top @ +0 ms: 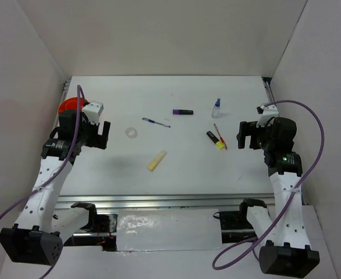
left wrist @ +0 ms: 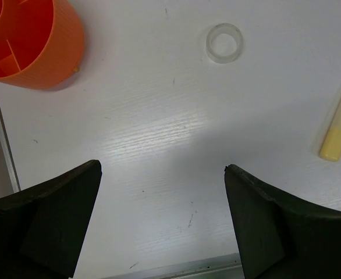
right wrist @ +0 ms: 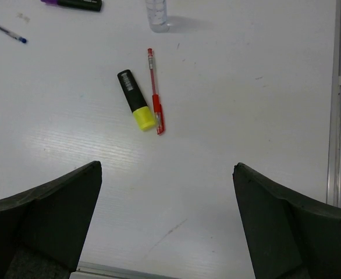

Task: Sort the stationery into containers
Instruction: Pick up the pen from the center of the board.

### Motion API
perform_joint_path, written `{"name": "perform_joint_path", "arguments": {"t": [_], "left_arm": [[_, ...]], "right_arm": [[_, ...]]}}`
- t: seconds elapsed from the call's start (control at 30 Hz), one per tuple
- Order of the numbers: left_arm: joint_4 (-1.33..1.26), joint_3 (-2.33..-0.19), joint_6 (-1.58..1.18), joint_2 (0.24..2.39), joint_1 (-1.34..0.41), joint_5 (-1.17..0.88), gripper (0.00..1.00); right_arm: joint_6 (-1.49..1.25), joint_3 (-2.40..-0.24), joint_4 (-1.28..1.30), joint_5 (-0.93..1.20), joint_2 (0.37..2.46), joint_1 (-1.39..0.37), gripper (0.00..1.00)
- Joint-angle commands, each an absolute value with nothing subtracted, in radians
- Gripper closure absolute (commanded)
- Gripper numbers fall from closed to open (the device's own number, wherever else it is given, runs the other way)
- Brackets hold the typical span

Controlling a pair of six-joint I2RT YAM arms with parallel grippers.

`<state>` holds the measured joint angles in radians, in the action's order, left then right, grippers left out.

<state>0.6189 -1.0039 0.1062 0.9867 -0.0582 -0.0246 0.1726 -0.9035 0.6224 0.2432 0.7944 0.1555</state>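
Orange-red plastic cup (top: 70,105) stands at the far left of the white tabletop (top: 188,174), close to its left edge. In the top view the left arm's wrist covers part of it. The left wrist view shows the cup's wall (left wrist: 48,58) and a slice of its inside, where only orange dividing walls can be made out; the rest is cut off by the frame.

All the stationery lies loose on the tabletop, outside the cup. The white tape ring (top: 132,133) lies flat, nearest to the left end effector (top: 103,135), with the pale yellow stick (top: 156,160) nearer the arms and to its right. Farther back lie the thin blue pen (top: 156,122) and the purple marker (top: 183,111). The small clear bottle (top: 216,108) with its blue cap stands upright beside the marker. The black-yellow highlighter (top: 215,140) and the red pen (top: 220,136) lie side by side in front of the right end effector (top: 242,135); whether they touch cannot be told.

Both end effectors hover above the tabletop with fingers spread wide and nothing between them, one at each side of the stationery. Bare tabletop lies between the left fingers (left wrist: 60,221) and the cup.
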Motion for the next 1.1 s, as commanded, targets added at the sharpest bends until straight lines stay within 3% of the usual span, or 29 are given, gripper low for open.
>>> {"name": "perform_joint_path", "arguments": {"t": [0.0,0.2,0.43,0.53,0.63,0.73,1.07], "left_arm": [[0.6,-1.035,0.123,1.008,-0.063,-0.006,0.01],[0.627,-1.085,0.098,1.048,-0.064,-0.006,0.01],[0.608,-1.094,0.021,1.108,-0.083,0.178,0.01],[0.533,-1.048,0.064,1.025,-0.083,0.137,0.01],[0.462,-0.991,0.098,0.951,-0.081,0.086,0.01],[0.552,-1.051,0.12,1.014,-0.08,0.037,0.01],[0.604,-1.091,0.155,1.109,-0.078,-0.078,0.01]], "right_arm": [[0.166,-0.936,0.62,0.23,0.802,0.161,0.0],[0.16,-0.946,0.617,0.212,0.834,0.161,0.0],[0.146,-0.995,0.612,0.183,0.955,0.16,0.0],[0.134,-1.043,0.615,0.169,1.052,0.146,0.11],[0.109,-1.103,0.637,0.157,1.174,0.129,0.31],[0.095,-1.15,0.627,0.152,1.255,0.101,0.39],[0.06,-1.324,0.643,0.158,1.659,0.006,0.41]]}}
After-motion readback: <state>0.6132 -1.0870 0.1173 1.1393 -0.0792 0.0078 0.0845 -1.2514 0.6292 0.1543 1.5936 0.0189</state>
